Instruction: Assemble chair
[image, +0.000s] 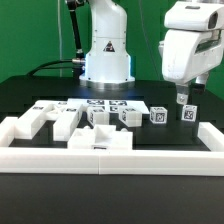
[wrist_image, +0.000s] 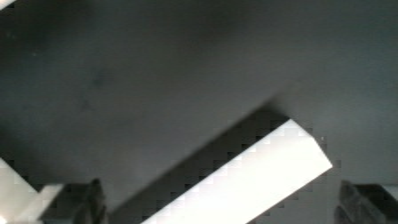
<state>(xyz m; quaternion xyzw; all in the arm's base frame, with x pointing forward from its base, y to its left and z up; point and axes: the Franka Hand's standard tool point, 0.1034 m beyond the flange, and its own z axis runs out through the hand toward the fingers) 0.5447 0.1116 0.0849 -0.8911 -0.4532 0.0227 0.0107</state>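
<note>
The chair parts lie loose on the black worktop, spread across its middle. The bigger blocky pieces are toward the exterior view's left and three small tagged blocks toward its right. The fingers hang well above the worktop. In the wrist view they stand apart with nothing between them, over a slanted white bar; which piece that is I cannot tell.

The marker board lies flat just behind the parts. The low white border wall runs in front of them and turns back at both ends. Behind stands the arm's base, which carries a dark triangular sign too small to read. The tags show only black-and-white patterns.
</note>
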